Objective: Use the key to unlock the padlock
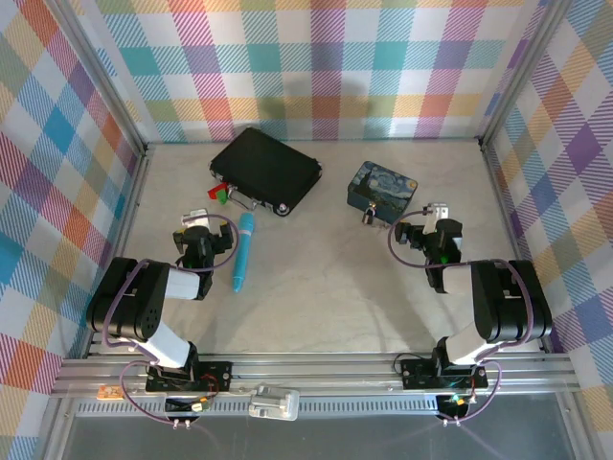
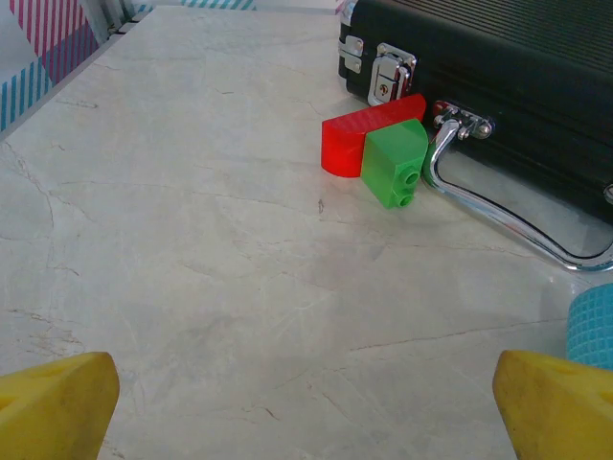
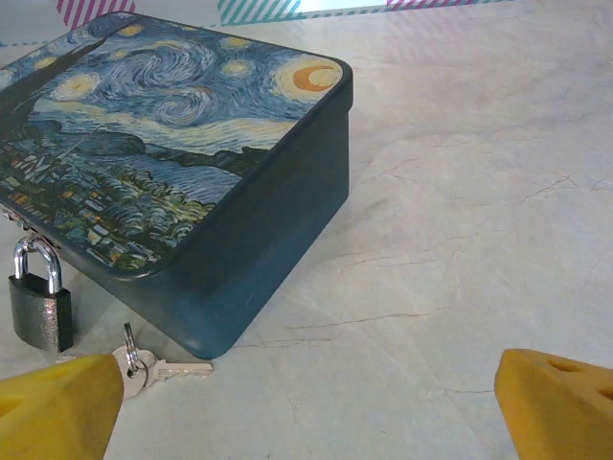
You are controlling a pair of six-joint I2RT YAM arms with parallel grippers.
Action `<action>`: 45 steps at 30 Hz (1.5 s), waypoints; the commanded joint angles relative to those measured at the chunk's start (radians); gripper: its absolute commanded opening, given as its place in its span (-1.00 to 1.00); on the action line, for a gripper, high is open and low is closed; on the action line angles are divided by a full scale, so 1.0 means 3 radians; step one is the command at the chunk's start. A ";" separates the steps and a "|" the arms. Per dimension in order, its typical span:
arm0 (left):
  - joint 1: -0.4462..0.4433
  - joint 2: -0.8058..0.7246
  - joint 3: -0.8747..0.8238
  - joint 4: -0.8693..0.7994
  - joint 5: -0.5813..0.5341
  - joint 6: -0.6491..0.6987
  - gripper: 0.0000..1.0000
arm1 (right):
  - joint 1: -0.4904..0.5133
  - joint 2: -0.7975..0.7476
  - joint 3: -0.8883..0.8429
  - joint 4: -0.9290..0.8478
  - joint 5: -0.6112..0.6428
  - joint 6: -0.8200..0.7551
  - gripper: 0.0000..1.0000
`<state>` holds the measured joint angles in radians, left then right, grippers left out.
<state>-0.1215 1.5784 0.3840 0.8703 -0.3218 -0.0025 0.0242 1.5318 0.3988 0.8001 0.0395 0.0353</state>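
Right wrist view: the padlock (image 3: 38, 305) hangs from the clasp on the front of the painted tin (image 3: 182, 144), and its silver loop looks shut. The key (image 3: 178, 367) lies flat on the bench on a small ring, near the padlock but not touching it, right by the tin's closest corner. From above, the tin sits right of the middle, toward the far edge of the bench. The right end effector (image 3: 306, 412) hangs low just in front of the key with its yellow fingers wide apart and nothing between them. The left end effector (image 2: 306, 412) is wide apart too and holds nothing. It points at a red block (image 2: 356, 134) and a green block (image 2: 395, 163) that lean on a black case (image 2: 498, 67) toward the far left of the bench. A long blue stick (image 1: 244, 251) lies left of the middle. I think the first job is to pick up the key. It is thin and flat, so it may slip. It would help to come down slowly over the round end with the ring, with one finger on each side, and pinch gently. Keep clear of the tin, so it does not get pushed and move the padlock.
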 commanded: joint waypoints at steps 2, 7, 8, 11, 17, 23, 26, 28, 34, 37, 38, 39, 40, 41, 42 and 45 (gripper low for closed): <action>0.0034 0.0001 0.0034 0.0084 0.0046 0.0008 0.99 | -0.0031 0.0007 0.0051 0.0074 -0.0061 -0.0067 0.98; 0.0035 0.0000 0.0034 0.0080 0.0046 0.0008 0.99 | -0.0030 0.0010 0.0051 0.0074 -0.0062 -0.0067 0.98; 0.0034 0.0000 0.0034 0.0080 0.0045 0.0008 0.99 | -0.0030 0.0007 0.0051 0.0073 -0.0065 -0.0069 0.98; 0.0032 0.0000 0.0034 0.0080 0.0045 0.0008 0.99 | -0.0030 0.0007 0.0049 0.0071 -0.0064 -0.0069 0.98; 0.0036 0.0001 0.0035 0.0082 0.0045 0.0008 0.99 | -0.0030 0.0006 0.0051 0.0074 -0.0065 -0.0066 0.98; 0.0032 -0.0001 0.0038 0.0075 0.0053 0.0008 0.99 | -0.0030 0.0012 0.0053 0.0073 -0.0065 -0.0066 0.98; 0.0032 0.0000 0.0039 0.0070 0.0051 0.0008 0.99 | -0.0030 0.0011 0.0056 0.0072 -0.0061 -0.0066 0.98; 0.0033 0.0002 0.0040 0.0070 0.0050 0.0008 0.99 | -0.0030 0.0010 0.0052 0.0073 -0.0060 -0.0066 0.98; 0.0032 -0.0001 0.0031 0.0084 0.0051 0.0008 0.99 | -0.0030 -0.0057 0.0089 -0.0046 -0.0004 -0.0047 0.98; 0.0031 -0.0013 0.0021 0.0103 0.0023 0.0015 0.99 | -0.0030 -0.0311 0.0299 -0.0663 0.0118 -0.0008 0.98; 0.0027 -0.0050 0.0040 0.0035 -0.0006 0.0009 0.99 | -0.0030 -0.0388 0.0364 -0.0845 0.0164 0.0017 0.98; 0.0031 -0.0113 0.0080 -0.0134 -0.0009 -0.0015 0.99 | -0.0030 -0.0477 0.0431 -0.1019 0.0204 0.0039 0.98; 0.0027 -0.0120 0.0078 -0.0111 0.0026 0.0009 0.99 | -0.0031 -0.0568 0.0501 -0.1210 0.0224 0.0099 0.98; 0.0016 -0.0112 0.0070 -0.0066 0.0022 0.0036 0.99 | -0.0030 -0.0631 0.0555 -0.1352 0.0231 0.0167 0.98; 0.0006 -0.0133 0.0070 -0.0093 0.0009 0.0037 0.99 | -0.0030 -0.0685 0.0616 -0.1504 0.0225 0.0250 0.98; -0.0034 -0.0316 0.0149 -0.0392 -0.0136 0.0040 0.99 | -0.0030 -0.0717 0.0973 -0.2155 0.0095 0.0605 0.98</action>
<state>-0.1238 1.5482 0.3889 0.8169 -0.3305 -0.0021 0.0242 1.3273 0.6144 0.3824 0.0849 0.1101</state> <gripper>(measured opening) 0.995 0.991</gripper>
